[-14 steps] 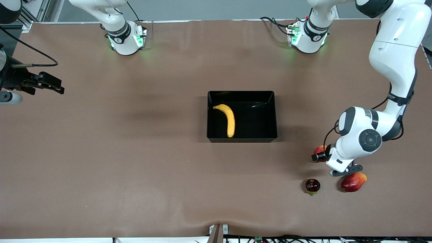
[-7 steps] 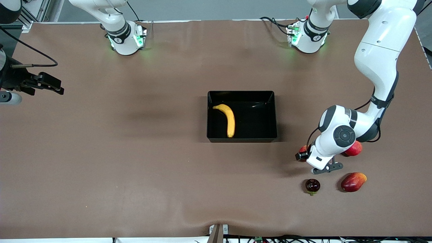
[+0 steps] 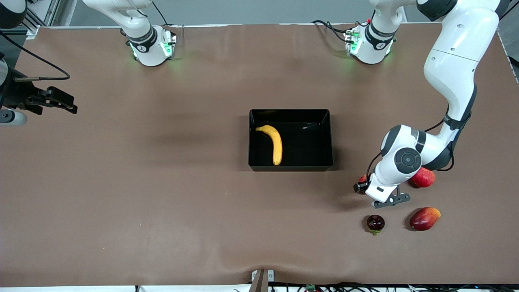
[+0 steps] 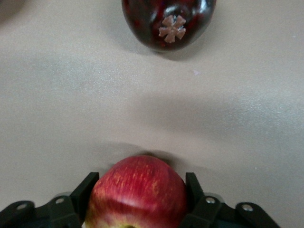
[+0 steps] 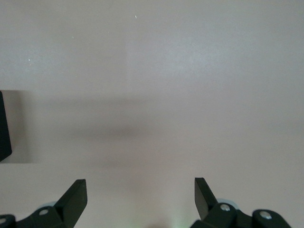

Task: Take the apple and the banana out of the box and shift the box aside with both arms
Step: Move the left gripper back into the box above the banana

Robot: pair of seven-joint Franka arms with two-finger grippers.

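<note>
Apple being set down outside the box, banana waiting.

Front view: the left gripper (image 3: 365,189) is lowering beside the dark fruit (image 3: 375,223); the curved yellow banana (image 3: 274,142) is lying in the glossy black bin (image 3: 326,138), likely next.
Left wrist view: jaws flanking the streaked red apple (image 4: 137,192), contact hard to make out.
Right wrist view: the right gripper (image 5: 140,197), jaws released, is waiting over the bare surface (image 5: 156,71).

White jointed arms (image 3: 452,69), dark bands, black cables.
</note>
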